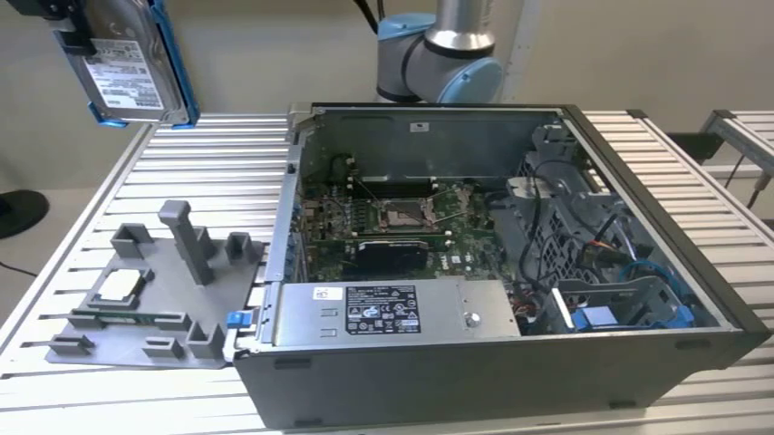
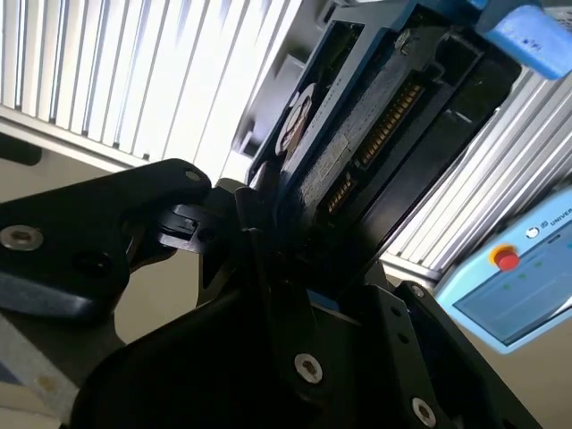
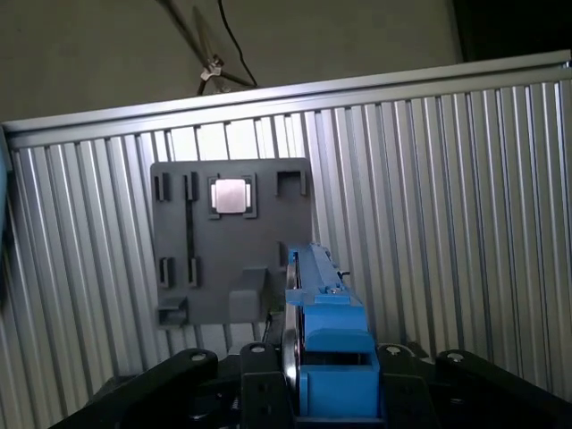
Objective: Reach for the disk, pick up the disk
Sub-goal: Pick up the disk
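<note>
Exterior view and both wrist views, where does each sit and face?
Exterior view: off the arm, raised, looking down on the computer case; arm behind it, disk aloft.
First wrist view: on the wrist, looking down past the tool at the grey fixture.
Second wrist view: on the wrist, close along the disk; black tool body.
Both wrist views share the gripped disk.

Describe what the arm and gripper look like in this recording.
The arm has a silver tube and rounded grey joints with pale blue caps. A thin black cable runs beside it. The gripper is matte black, built of flat angular links fastened with silver screws.
</note>
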You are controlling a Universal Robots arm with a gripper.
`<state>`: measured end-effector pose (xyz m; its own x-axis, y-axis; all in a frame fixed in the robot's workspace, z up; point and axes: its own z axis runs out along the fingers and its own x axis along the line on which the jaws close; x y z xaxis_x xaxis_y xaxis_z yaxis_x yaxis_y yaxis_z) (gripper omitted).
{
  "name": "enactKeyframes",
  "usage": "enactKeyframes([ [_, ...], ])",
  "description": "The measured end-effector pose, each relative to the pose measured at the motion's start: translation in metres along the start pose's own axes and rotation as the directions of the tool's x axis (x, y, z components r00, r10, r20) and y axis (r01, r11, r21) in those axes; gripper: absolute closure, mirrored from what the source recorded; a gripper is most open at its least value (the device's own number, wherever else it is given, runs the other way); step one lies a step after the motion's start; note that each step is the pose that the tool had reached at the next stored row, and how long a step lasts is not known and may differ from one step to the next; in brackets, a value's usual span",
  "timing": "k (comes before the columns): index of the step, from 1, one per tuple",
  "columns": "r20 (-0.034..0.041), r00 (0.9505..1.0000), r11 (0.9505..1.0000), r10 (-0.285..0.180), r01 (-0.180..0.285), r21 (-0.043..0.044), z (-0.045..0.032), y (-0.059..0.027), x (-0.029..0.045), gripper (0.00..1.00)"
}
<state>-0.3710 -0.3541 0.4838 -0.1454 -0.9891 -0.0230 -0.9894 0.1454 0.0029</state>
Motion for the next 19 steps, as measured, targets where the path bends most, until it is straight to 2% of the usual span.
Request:
enactKeyframes([
  [19,-0.0001,1.0000,1.0000,0.000,0.000,-0.0003,0.0000,-0.0403,-0.0059,1.00],
])
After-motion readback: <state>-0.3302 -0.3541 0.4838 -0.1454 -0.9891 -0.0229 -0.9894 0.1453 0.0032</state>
